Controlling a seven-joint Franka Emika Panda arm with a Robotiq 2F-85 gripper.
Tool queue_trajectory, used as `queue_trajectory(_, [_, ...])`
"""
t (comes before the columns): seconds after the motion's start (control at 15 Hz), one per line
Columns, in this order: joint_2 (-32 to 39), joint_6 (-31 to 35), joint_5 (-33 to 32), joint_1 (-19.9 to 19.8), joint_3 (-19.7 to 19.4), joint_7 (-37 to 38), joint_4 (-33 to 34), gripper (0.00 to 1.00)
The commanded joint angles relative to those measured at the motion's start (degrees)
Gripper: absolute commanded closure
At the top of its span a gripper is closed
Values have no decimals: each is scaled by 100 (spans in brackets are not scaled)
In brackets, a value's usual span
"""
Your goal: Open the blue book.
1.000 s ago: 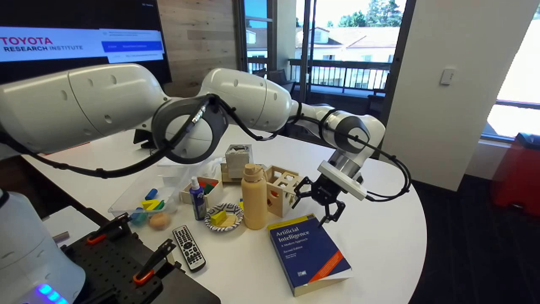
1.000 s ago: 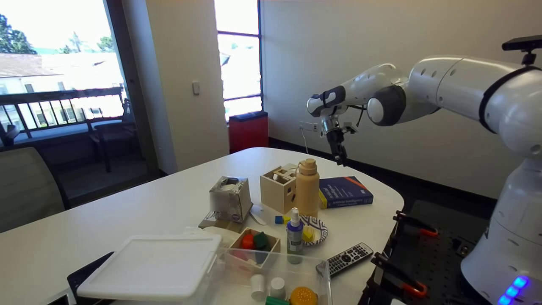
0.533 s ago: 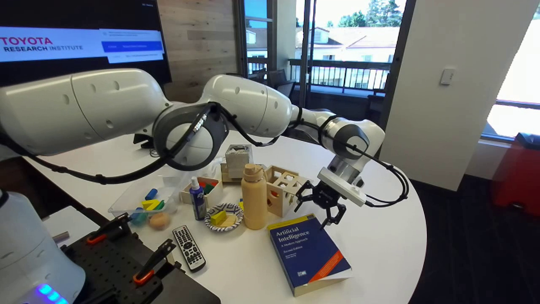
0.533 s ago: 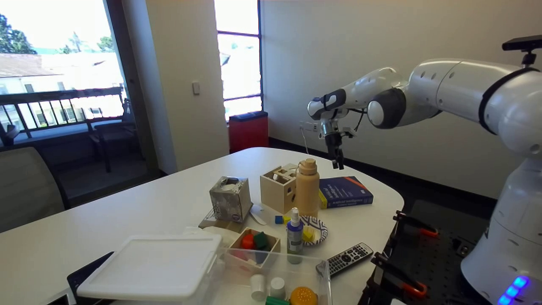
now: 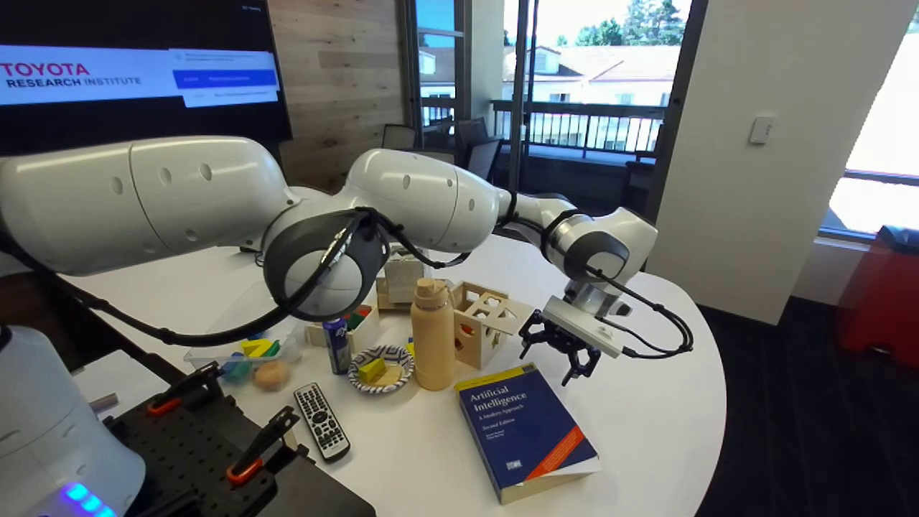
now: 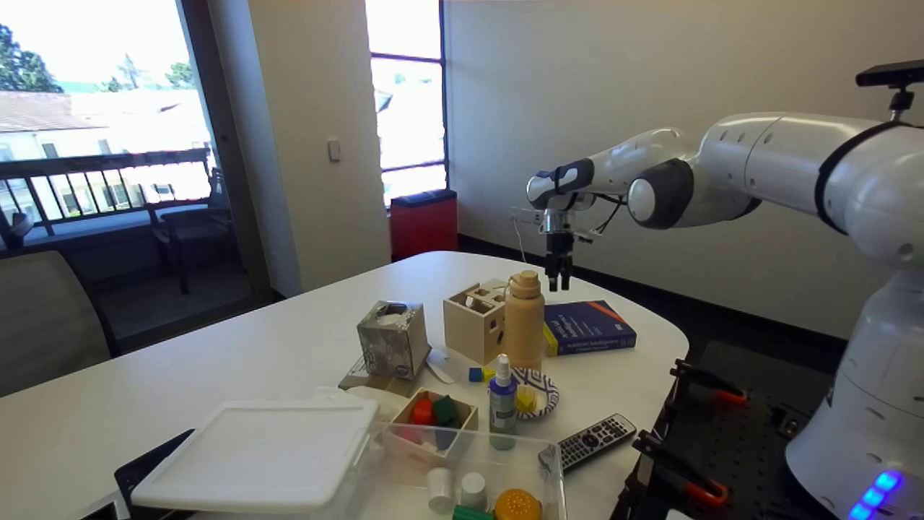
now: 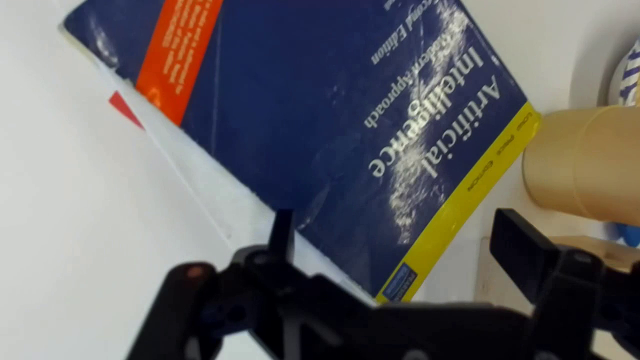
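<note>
thick dark-blue paperback book with white lettering and a yellow band (image 5: 517, 431): lying flat, cover closed, on the smooth white table (image 5: 668, 431), near its curved edge
black two-fingered gripper (image 7: 400, 231): hanging above the table by the book's yellow-banded end
jaws: spread wide, holding nothing
tan cylindrical bottle (image 5: 433, 352): upright, just beside the book's yellow corner
pale wooden box with cut-out holes (image 6: 469, 332): just beside the bottle
round blue-and-white patterned bowl (image 5: 403, 358): near the bottle, a yellow block (image 5: 371, 370) inside
black-and-silver remote control (image 5: 322, 422): flat on the table
</note>
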Motion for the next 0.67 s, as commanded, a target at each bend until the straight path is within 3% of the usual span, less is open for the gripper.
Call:
queue_trajectory(0.0, [10,828,-114,-20,138,405,-209,0])
queue_trajectory(0.27, [39,1387,-188,-4,95,739,-386,0])
queue_trajectory(0.6, [47,1405,-420,-24,16,1117,-612,0])
